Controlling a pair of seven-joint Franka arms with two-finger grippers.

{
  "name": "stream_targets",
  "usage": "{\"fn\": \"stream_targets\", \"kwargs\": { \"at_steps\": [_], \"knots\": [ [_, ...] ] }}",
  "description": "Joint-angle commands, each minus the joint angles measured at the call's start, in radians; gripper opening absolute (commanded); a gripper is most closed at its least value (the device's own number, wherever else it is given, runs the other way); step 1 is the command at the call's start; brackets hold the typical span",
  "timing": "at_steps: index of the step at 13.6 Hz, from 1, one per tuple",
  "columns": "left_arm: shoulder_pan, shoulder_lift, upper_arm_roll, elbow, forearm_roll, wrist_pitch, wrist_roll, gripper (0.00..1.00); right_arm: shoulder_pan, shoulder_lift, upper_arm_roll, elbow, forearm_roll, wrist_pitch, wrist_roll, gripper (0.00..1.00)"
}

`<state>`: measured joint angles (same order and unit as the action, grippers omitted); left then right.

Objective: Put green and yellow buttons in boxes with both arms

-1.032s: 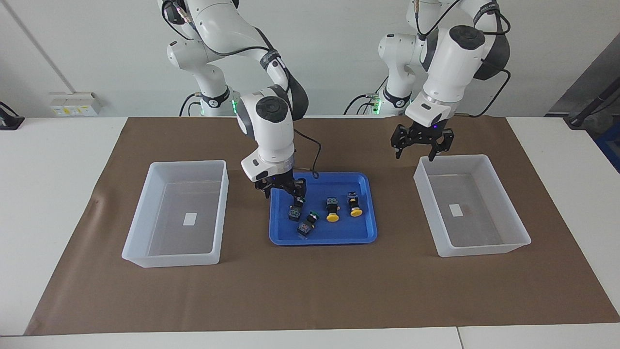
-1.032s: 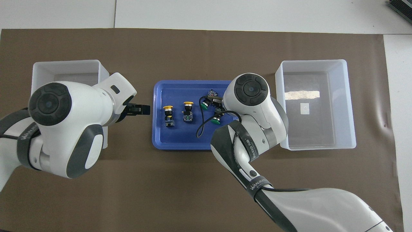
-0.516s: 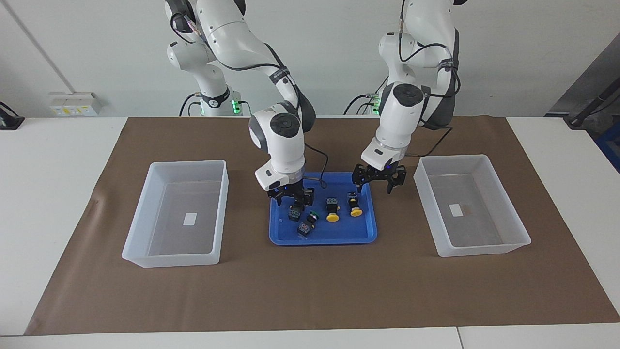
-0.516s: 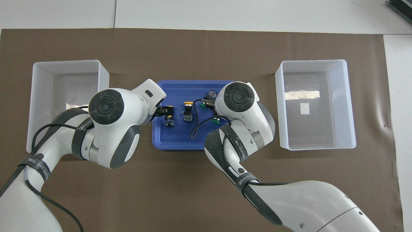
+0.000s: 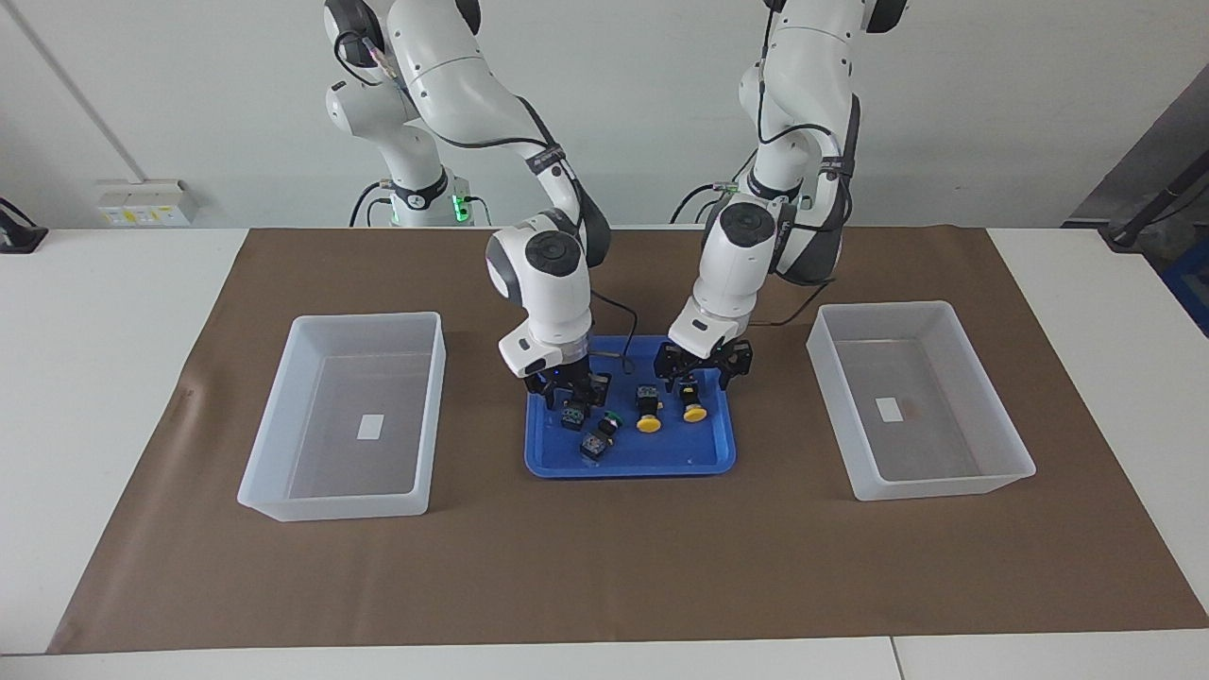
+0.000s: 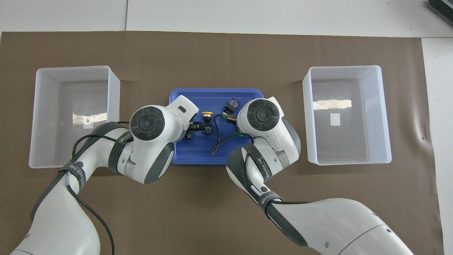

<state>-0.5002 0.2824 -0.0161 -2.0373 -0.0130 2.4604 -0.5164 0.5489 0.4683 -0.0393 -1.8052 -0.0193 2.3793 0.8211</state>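
Note:
Four buttons lie in the blue tray (image 5: 661, 455). My right gripper (image 5: 569, 395) is open and low over one green button (image 5: 573, 416). The second green button (image 5: 599, 438) lies beside it, farther from the robots. My left gripper (image 5: 704, 371) is open and low over one yellow button (image 5: 695, 408). The other yellow button (image 5: 648, 418) lies between the grippers, and it shows in the overhead view (image 6: 206, 119). There the left gripper (image 6: 193, 126) covers its button, and the right wrist hides most of a green button (image 6: 226, 114). Both boxes (image 5: 335, 505) (image 5: 945, 486) hold only their labels.
The tray (image 6: 198, 153) sits mid-table on a brown mat. One box (image 6: 42, 117) stands toward the left arm's end, the other (image 6: 306, 117) toward the right arm's end. A black cable loops from the right wrist over the tray.
My left gripper has swung from over the mat beside its box down to the tray over a yellow button. My right gripper has shifted slightly and lowered onto a green button.

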Motion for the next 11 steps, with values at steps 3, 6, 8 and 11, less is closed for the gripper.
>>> {"fn": "stream_targets", "kwargs": {
  "at_steps": [3,6,8,11],
  "knots": [
    [-0.018,-0.009,0.018,-0.041,-0.002,0.023,-0.019,0.53,-0.012,-0.068,-0.002,0.033,0.038,-0.109,0.044,0.00],
    [-0.017,-0.012,0.018,-0.040,-0.002,0.003,-0.019,0.03,-0.079,-0.180,-0.004,0.079,0.041,-0.271,-0.005,0.00],
    [-0.008,-0.032,0.022,-0.029,-0.002,-0.027,-0.017,0.00,-0.145,-0.243,-0.007,0.081,0.039,-0.321,-0.100,0.00],
    [0.052,-0.123,0.027,-0.023,-0.001,-0.078,0.001,0.00,-0.277,-0.284,-0.013,0.078,0.021,-0.345,-0.297,0.00]
  ]
}}
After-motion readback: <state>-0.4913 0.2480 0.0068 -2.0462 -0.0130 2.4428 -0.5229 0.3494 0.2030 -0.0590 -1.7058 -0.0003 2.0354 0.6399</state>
